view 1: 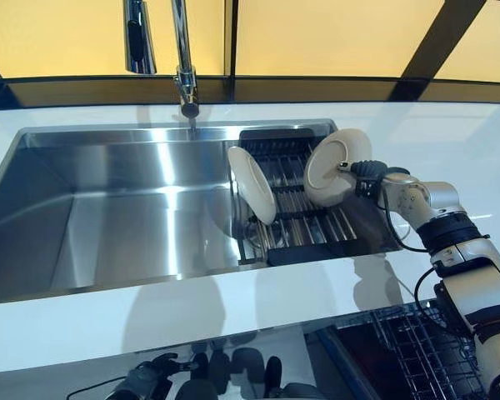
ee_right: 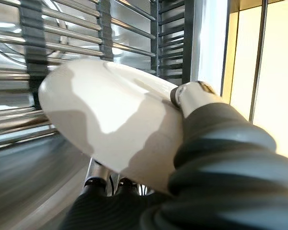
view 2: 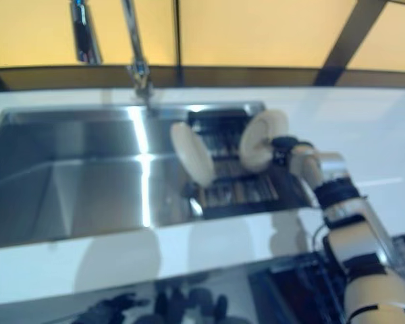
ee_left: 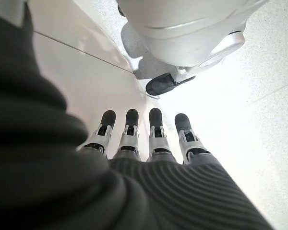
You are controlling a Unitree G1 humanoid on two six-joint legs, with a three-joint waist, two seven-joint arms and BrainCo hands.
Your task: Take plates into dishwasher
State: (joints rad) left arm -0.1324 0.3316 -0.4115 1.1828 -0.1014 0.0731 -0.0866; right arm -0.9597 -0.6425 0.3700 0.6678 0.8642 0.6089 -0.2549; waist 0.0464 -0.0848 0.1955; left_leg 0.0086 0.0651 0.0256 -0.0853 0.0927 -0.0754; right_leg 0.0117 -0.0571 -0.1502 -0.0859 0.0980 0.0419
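Observation:
Two white plates show in the eye views. One plate [view 1: 252, 185] stands on edge at the left end of the black drying rack [view 1: 312, 223] inside the steel sink [view 1: 108, 208]. The other plate [view 1: 332, 167] is tilted up over the rack's right part, with my right hand [view 1: 368, 177] shut on its rim. In the right wrist view the thumb [ee_right: 192, 96] lies over this plate [ee_right: 110, 115] and the fingers curl beneath it. My left hand [ee_left: 156, 139] hangs low below the counter, fingers straight, holding nothing.
A tall faucet [view 1: 183, 58] rises behind the sink. The white counter [view 1: 192, 308] runs along the sink's front edge. Below it at the lower right sits the dishwasher's wire rack [view 1: 417, 354], pulled out.

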